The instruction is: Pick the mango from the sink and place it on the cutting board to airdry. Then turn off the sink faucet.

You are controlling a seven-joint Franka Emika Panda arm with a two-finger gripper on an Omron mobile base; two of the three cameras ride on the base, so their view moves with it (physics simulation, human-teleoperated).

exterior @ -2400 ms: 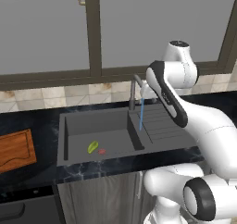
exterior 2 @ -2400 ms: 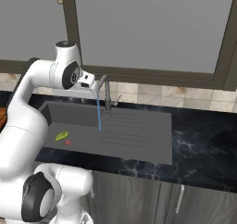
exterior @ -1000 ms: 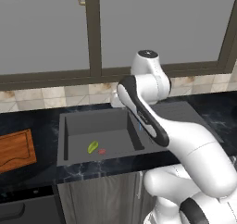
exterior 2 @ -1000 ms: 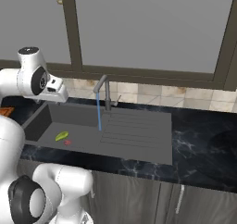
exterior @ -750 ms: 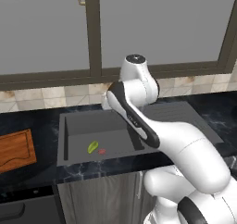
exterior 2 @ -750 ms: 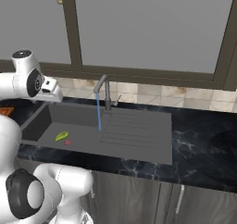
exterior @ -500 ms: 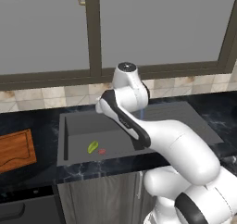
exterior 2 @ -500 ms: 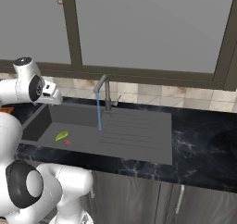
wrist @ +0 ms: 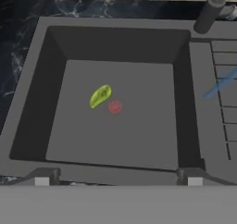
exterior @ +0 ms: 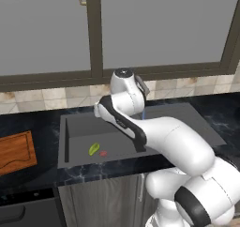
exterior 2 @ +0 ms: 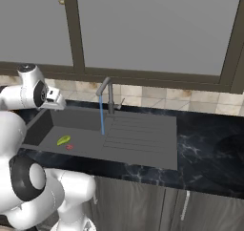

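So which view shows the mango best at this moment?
The hand view: it looks straight down into the sink, and the mango lies large and unblocked on the basin floor beside a red spot. Both base views show it too, but small and at a slant.

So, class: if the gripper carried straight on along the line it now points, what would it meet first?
Probably the bare floor of the sink, a little short of the mango and the small red spot. Nothing shows in between, though depth is hard to judge.
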